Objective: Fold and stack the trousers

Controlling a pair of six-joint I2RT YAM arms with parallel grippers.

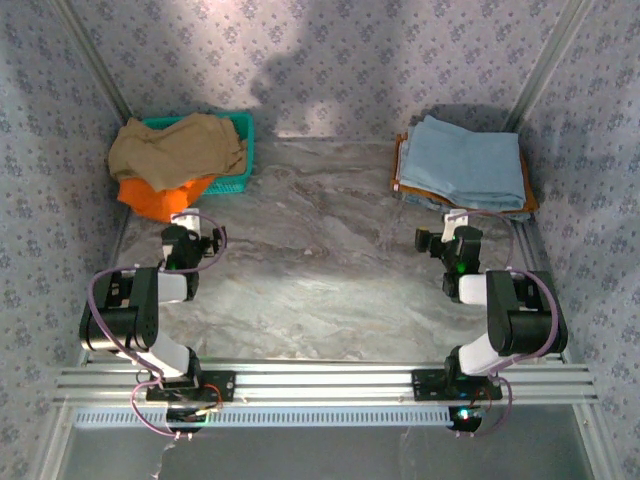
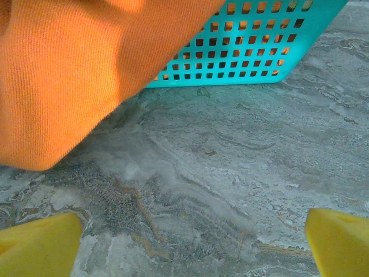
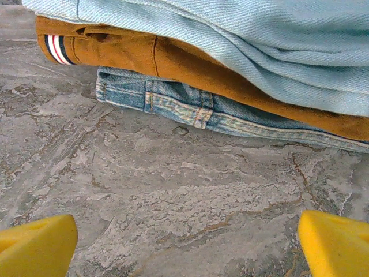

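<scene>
Robot lab test cell: aluminium rail (image 1: 320,383) at 6 o'clock bearing left arm (image 1: 130,310), right arm (image 1: 515,315); patterned cloth walls (image 1: 350,50); marble-look tabletop (image 1: 320,260).

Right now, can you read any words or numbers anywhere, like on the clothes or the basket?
None: no words, numbers or logos can be read.
The striped tab on the rust-brown trousers has only red, white and dark stripes, no letters.
The pale blue trousers, the jeans and the teal basket show no label.
</scene>
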